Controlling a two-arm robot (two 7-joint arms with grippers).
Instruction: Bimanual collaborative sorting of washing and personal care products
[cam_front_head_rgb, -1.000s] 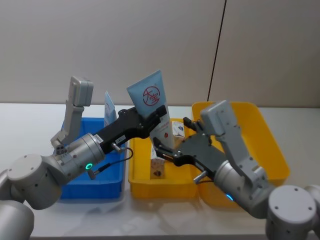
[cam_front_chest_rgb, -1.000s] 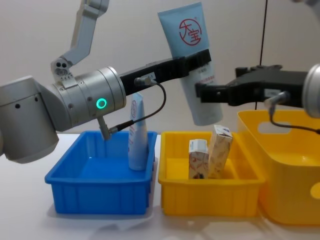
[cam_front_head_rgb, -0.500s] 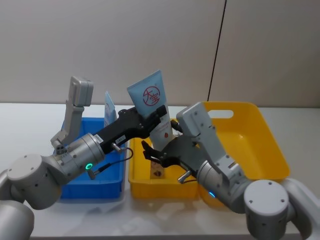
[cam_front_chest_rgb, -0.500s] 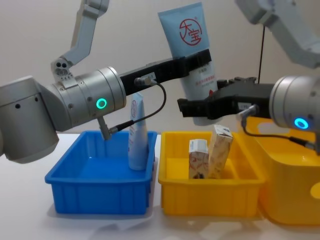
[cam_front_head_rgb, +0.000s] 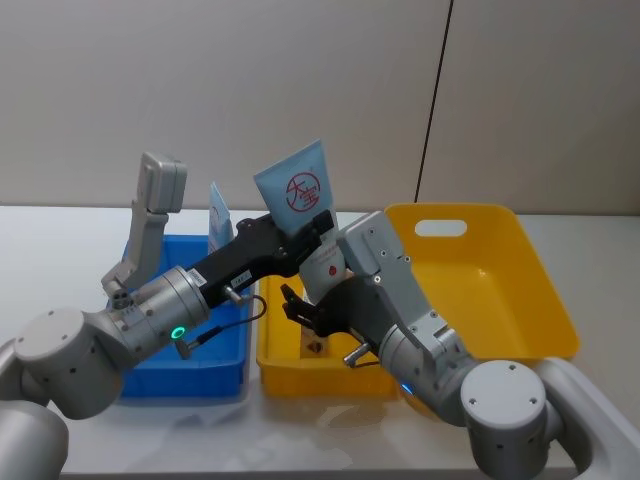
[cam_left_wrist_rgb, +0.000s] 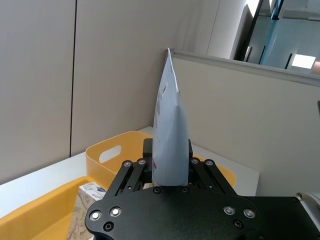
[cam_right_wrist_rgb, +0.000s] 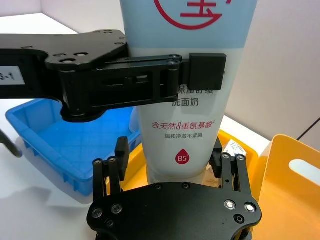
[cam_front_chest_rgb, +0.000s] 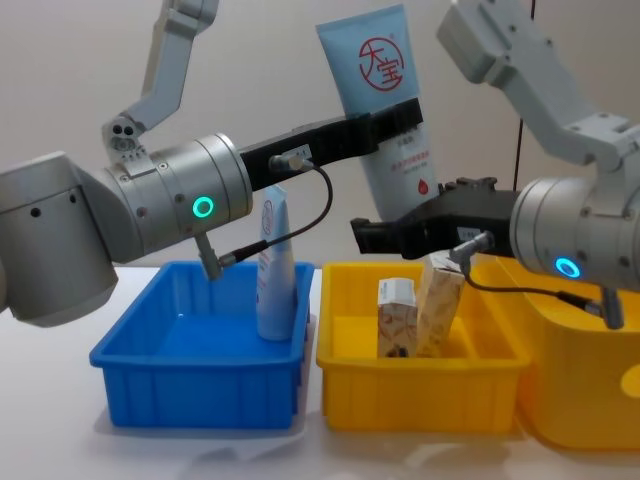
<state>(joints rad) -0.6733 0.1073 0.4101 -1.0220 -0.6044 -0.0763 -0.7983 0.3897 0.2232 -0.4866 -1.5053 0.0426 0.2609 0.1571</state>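
Note:
My left gripper (cam_front_chest_rgb: 400, 115) is shut on a tall pale-blue tube (cam_front_chest_rgb: 385, 110) with a red round logo, holding it upright above the small yellow bin (cam_front_chest_rgb: 420, 392). The same tube (cam_right_wrist_rgb: 192, 125) has my right gripper (cam_right_wrist_rgb: 170, 150) open at its lower end, with one finger on each side of it. The right gripper (cam_front_chest_rgb: 375, 235) reaches in from the right, just under the left one. A second tube (cam_front_chest_rgb: 275, 270) stands in the blue bin (cam_front_chest_rgb: 200, 385). Two cream boxes (cam_front_chest_rgb: 397, 318) lean together in the small yellow bin.
A large yellow basket (cam_front_chest_rgb: 590, 330) with a handle slot stands right of the small yellow bin. The three containers sit side by side on a white table (cam_front_head_rgb: 60, 250). A grey wall lies behind.
My right gripper has swung left from beside the large basket to the lower end of the held tube. The left arm and the tube have stayed still.

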